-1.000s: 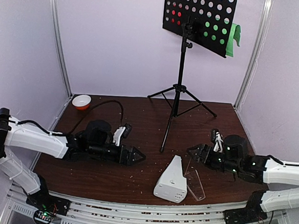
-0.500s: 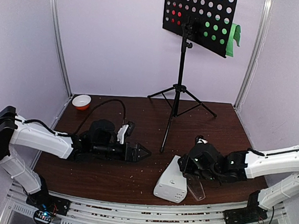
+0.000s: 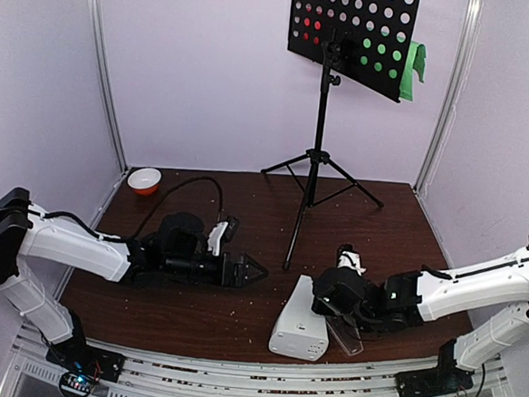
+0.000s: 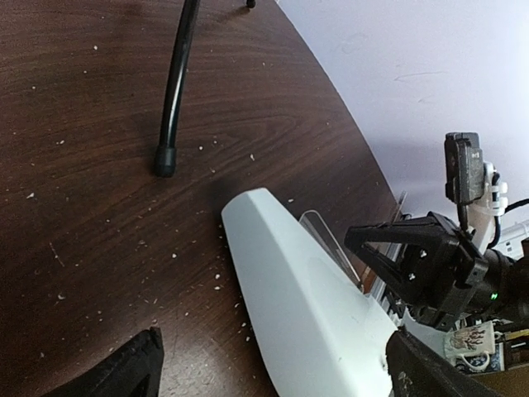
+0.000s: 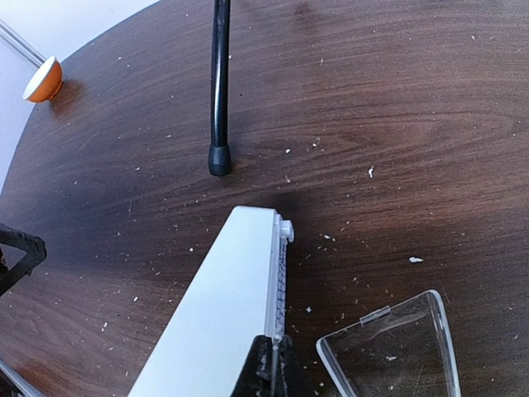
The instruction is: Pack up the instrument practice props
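The white plastic pyramid-shaped metronome (image 3: 298, 321) is lying on its side near the front edge of the dark wooden table (image 3: 193, 312), between the two arms. Its clear plastic cover (image 5: 388, 351) is lying just beside it. The metronome is probably a light, rigid shell. Its smooth tapering sides are likely to slip out of a pinch, so a hold low across the wide base looks safest. The thin cover seems brittle and is better taken by an edge.

The right hand (image 5: 271, 364) is sitting with its fingers pressed together against the metronome's long edge. Whether they are catching anything thin, I cannot tell. The left hand (image 3: 257, 272) is pointing at the metronome from the other side with its fingers spread wide.

A second ago the right arm was drawn back to the right with its fingers apart. It has since been reaching in and closing, and the metronome is looking slightly turned.
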